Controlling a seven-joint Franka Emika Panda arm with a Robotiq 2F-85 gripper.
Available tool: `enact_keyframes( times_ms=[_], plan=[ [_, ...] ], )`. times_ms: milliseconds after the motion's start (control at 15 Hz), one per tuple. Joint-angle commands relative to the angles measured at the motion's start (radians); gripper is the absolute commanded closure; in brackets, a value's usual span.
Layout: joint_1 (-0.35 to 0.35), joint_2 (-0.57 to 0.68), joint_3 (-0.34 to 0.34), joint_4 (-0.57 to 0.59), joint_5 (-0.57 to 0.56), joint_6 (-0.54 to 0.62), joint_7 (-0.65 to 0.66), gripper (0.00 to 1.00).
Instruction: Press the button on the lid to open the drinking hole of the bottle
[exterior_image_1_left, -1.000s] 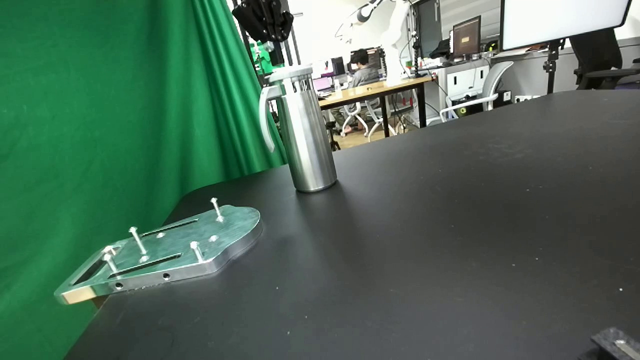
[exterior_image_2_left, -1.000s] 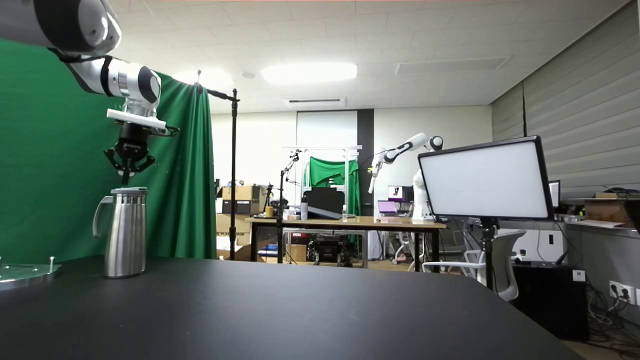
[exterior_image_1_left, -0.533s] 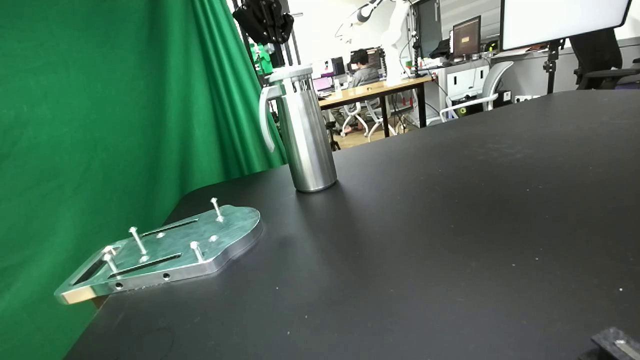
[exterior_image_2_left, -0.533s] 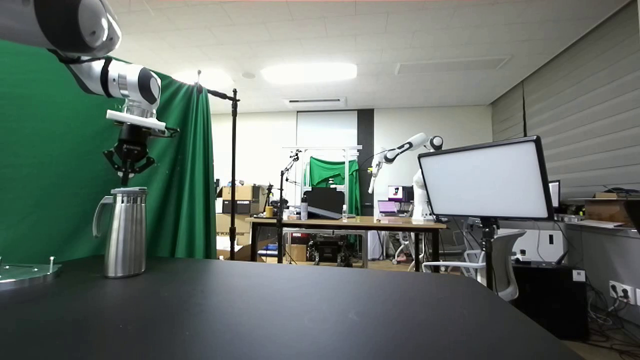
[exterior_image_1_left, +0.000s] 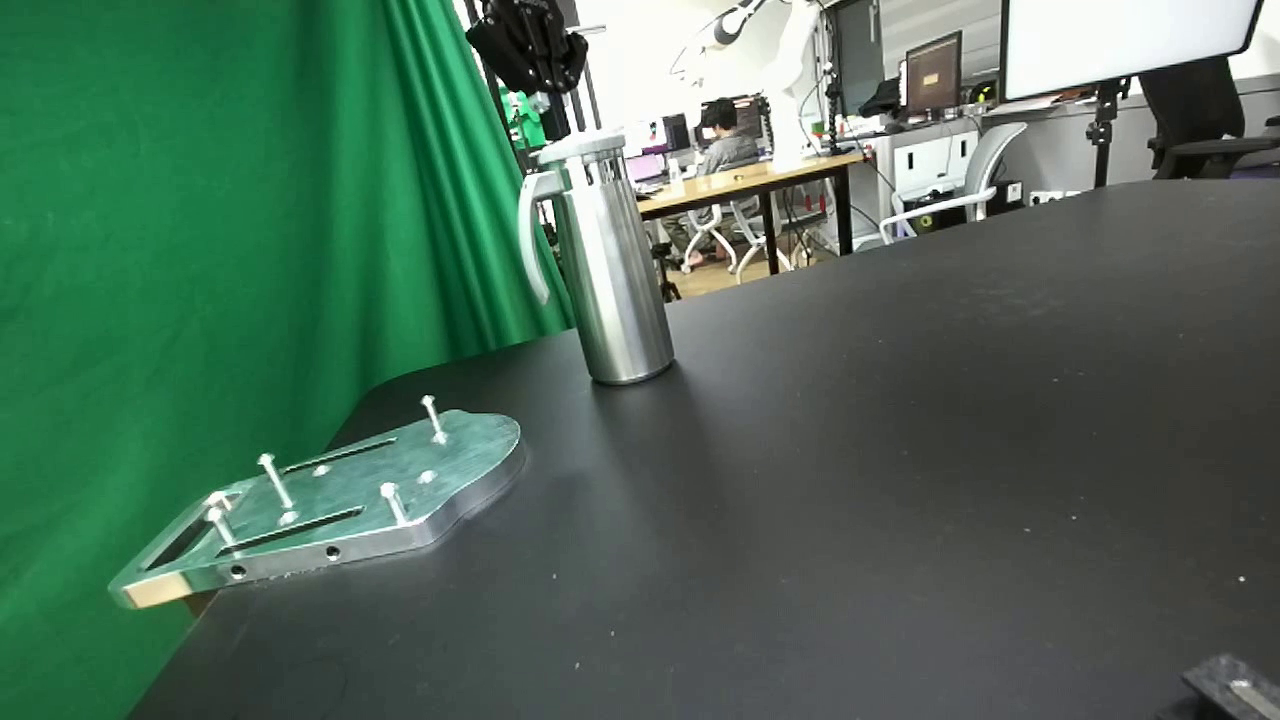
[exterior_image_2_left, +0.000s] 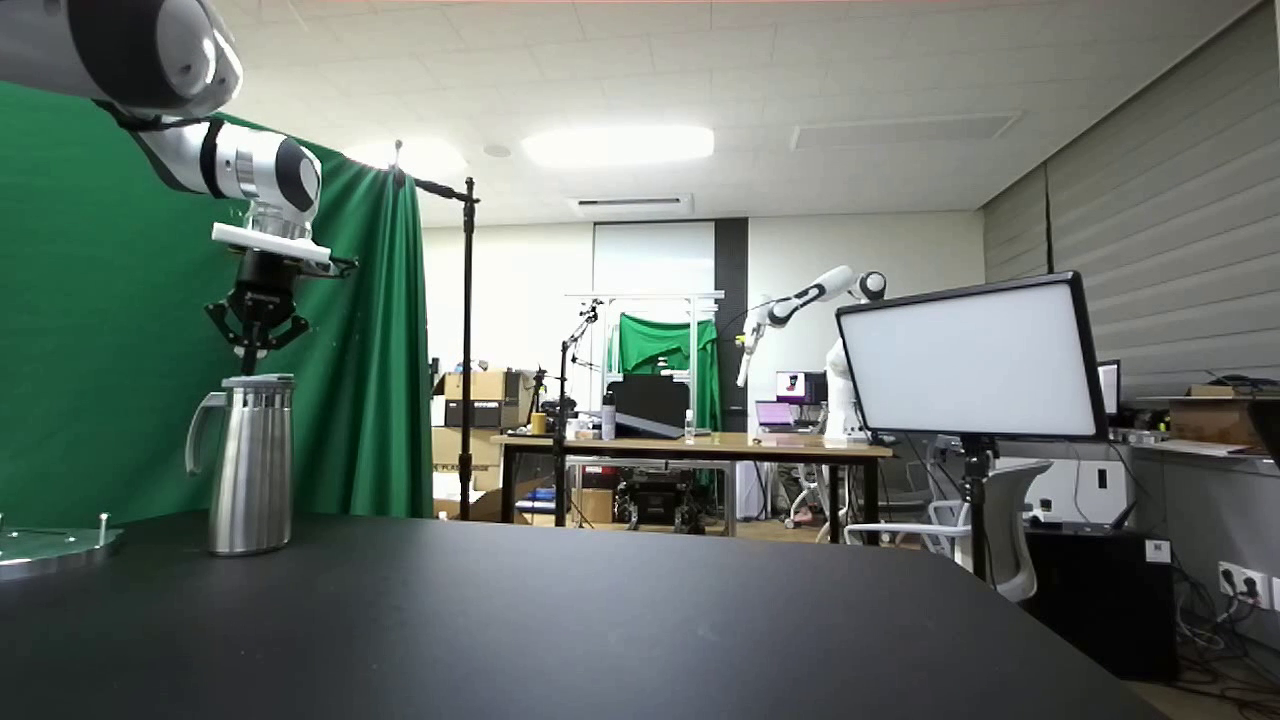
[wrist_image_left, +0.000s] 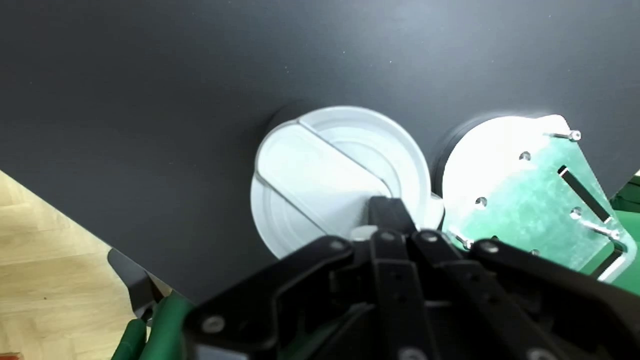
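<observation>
Standing upright on a dark counter (exterior_image_2_left: 660, 620), a steel bottle (exterior_image_2_left: 250, 475) waits directly below the gripper (exterior_image_2_left: 249, 364), its long axis running up toward fingers (wrist_image_left: 386, 211) that point nearly straight down. The lid (wrist_image_left: 340, 172) is in place, crossed by a broad pale strip (wrist_image_left: 310, 162) that runs toward the side of the handle (exterior_image_1_left: 527, 235); the fingertips, pressed together with nothing seen between them, sit off-center, over the handle-side end of that strip. The wrist view and both exterior views leave unsettled whether they touch the lid or stop just above it. The coming move likely turns on that line: a short push straight down along the bottle's axis, toward the handle side, where the button probably sits, though it cannot be picked out beneath the gripper. Farther out on the handle side, apart from the bottle, a silver plate (exterior_image_1_left: 350, 486) with metal pegs (exterior_image_1_left: 276, 482) rests on the counter.
</observation>
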Motion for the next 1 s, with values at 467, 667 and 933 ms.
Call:
enact_keyframes(
  times_ms=[467, 667, 933],
  plan=[
    [0.000, 0.023, -0.001, 0.007, 0.008, -0.011, 0.022, 1.00],
    [0.000, 0.001, -0.002, 0.011, 0.006, -0.012, 0.024, 1.00],
    [0.001, -0.050, -0.008, -0.006, -0.004, -0.018, 0.036, 1.00]
  ],
)
